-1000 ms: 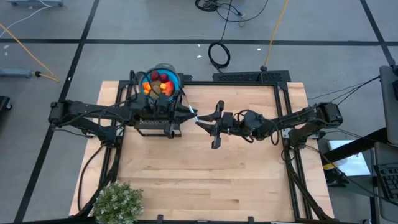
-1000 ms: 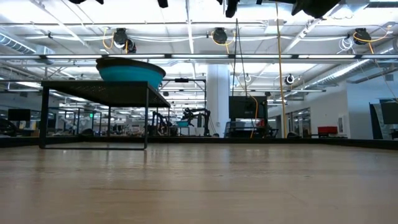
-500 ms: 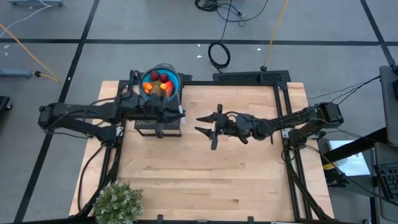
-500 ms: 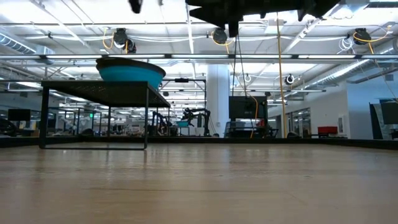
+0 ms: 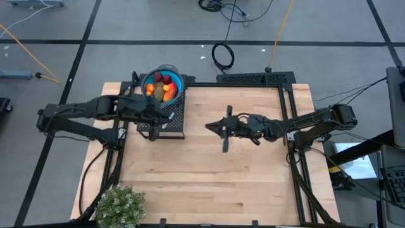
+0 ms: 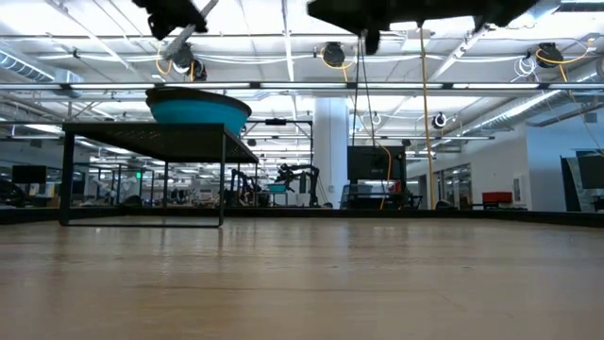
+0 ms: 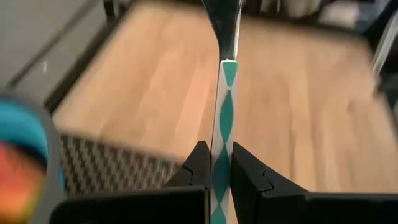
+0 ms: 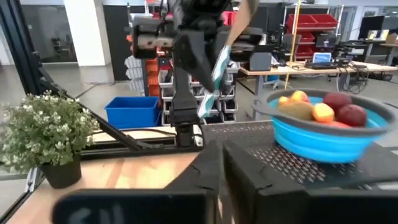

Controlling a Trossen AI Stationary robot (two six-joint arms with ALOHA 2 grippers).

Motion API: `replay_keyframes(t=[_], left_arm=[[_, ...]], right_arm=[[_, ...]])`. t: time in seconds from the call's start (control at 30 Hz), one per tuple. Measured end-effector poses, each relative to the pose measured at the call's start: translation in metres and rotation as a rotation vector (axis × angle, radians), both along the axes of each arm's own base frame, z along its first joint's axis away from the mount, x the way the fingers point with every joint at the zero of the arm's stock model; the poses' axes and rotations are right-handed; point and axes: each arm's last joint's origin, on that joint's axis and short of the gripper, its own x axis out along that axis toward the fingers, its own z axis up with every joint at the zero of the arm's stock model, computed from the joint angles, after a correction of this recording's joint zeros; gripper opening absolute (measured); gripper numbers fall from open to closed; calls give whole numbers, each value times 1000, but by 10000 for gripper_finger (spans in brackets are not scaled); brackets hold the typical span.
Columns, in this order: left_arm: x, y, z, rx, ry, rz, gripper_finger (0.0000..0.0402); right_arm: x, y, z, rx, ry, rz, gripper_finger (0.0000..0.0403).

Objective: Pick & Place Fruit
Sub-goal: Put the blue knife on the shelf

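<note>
The fruit [image 5: 161, 87] lies heaped in a blue bowl [image 5: 179, 82], which stands on a black mesh stand [image 5: 177, 120] at the table's far left. The right wrist view shows the fruit [image 8: 323, 109] in the bowl [image 8: 323, 140] too. My left gripper [image 5: 164, 117] hovers over the stand, shut on the white-and-teal handle of a metal utensil. My right gripper [image 5: 210, 127] hangs in the air over the table's middle, shut on nothing, pointing at the left one. In the low view both grippers show only at the top edge. My left gripper pinches the utensil [image 7: 219, 168] between its two fingers [image 7: 198, 165]. The utensil runs out forward past the fingertips, along the fingers, and its free end [image 7: 229, 65] points toward the table's right side. It is lifted clear above the stand and shows slanted in the right wrist view [image 8: 214, 78].
A bushy potted plant [image 5: 119, 206] stands at the table's near left corner. The bare wooden top [image 5: 209, 177] stretches open through the middle, near side and right. A black frame [image 5: 288, 126] borders the table.
The two grippers stood close together at the utensil over the table's middle. My left gripper has drawn back toward the table's left, carrying the utensil over the stand. My right gripper has shifted slightly right and shut its fingers.
</note>
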Motion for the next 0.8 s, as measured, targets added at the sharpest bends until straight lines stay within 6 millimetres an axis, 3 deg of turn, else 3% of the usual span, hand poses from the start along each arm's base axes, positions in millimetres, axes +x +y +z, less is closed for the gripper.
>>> replay_keyframes(t=[0.13,0.43,0.8], left_arm=[[6,1,1,28,172,-21,18],[32,3,-18,112,574,-124,18],[41,22,-37,143,970,-252,18]], right_arm=[[-28,-5,-3,63,-22,-10,8],[-85,-9,-12,93,-176,-23,1],[-111,-11,-23,97,-194,-37,0]])
